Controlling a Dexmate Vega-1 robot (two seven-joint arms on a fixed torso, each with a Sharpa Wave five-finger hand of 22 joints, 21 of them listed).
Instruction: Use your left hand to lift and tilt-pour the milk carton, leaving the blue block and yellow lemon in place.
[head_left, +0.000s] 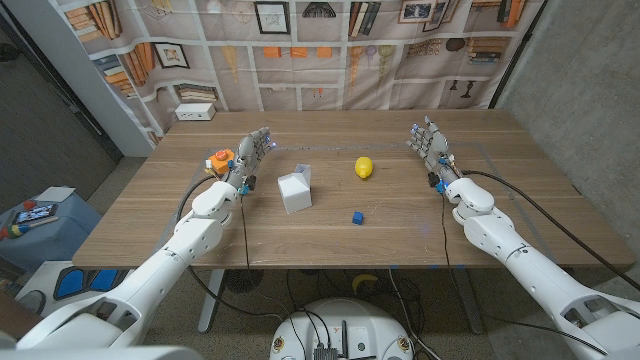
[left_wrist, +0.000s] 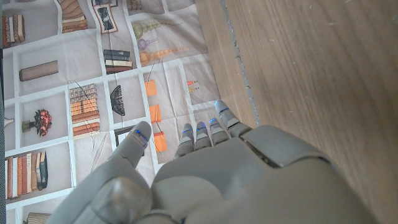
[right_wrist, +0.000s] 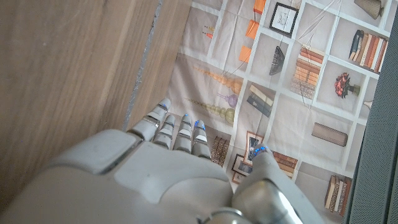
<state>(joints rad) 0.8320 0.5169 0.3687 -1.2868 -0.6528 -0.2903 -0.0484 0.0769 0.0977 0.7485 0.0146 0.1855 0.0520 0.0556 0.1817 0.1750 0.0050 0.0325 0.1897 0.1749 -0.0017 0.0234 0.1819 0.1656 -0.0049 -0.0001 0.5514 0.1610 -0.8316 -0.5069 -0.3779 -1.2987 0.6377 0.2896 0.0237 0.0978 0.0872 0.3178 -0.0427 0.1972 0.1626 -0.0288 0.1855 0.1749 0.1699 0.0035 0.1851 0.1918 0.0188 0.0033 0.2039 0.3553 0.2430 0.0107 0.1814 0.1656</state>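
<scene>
Lighting was even and fairly bright overhead; the surface (head_left: 330, 215) carried only short, soft shadows. Head view bowed at its edges. Wrist views were sharp, without glare.

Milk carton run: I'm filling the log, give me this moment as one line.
left hand: open, left of milk carton, apart | right hand: open | carton upright | lemon, blue block untouched

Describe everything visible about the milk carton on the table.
The milk carton is a small white box, cardboard by its look, with a gabled top. It stands upright on the wooden table, near the middle. Nothing touches it: the left hand is apart from it, the yellow lemon and blue block off to its other side.
</scene>
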